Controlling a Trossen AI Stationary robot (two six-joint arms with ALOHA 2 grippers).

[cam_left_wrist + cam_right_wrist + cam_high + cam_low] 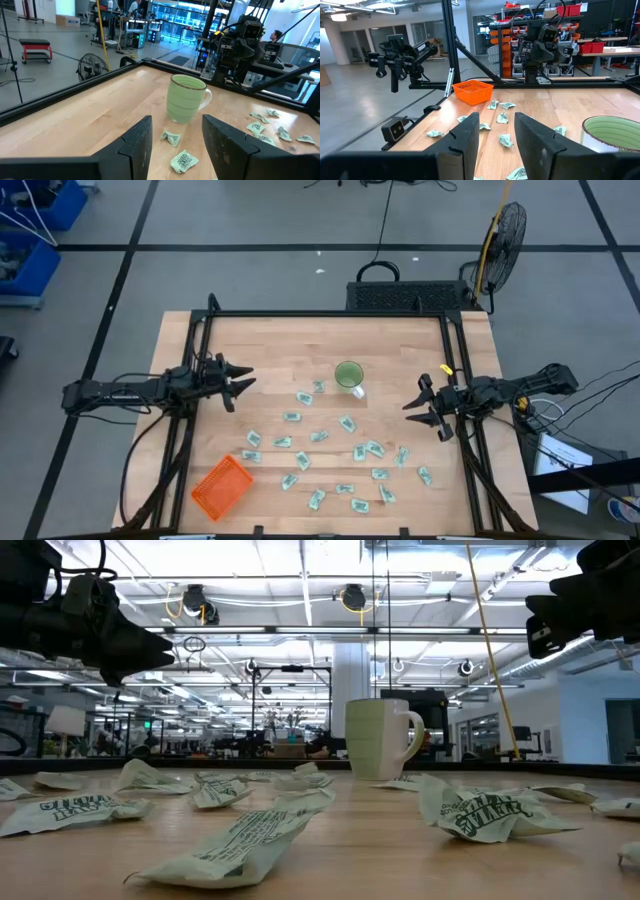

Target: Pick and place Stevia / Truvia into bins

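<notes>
In the high view, the Stevia / Truvia sachets [318, 437] lie scattered over the middle and lower right of the wooden surface [280, 345]. The orange basket [221, 486] stands at the lower left of the surface, apart from the sachets, and I see no sachet inside it. A green cup [348, 375] stands upright near the centre, just above the sachets. The left end effector [238, 386] is at the left edge of the surface, with fingers partly open and holding nothing. The right end effector [418, 409] is at the right edge, also partly open and holding nothing.
</notes>
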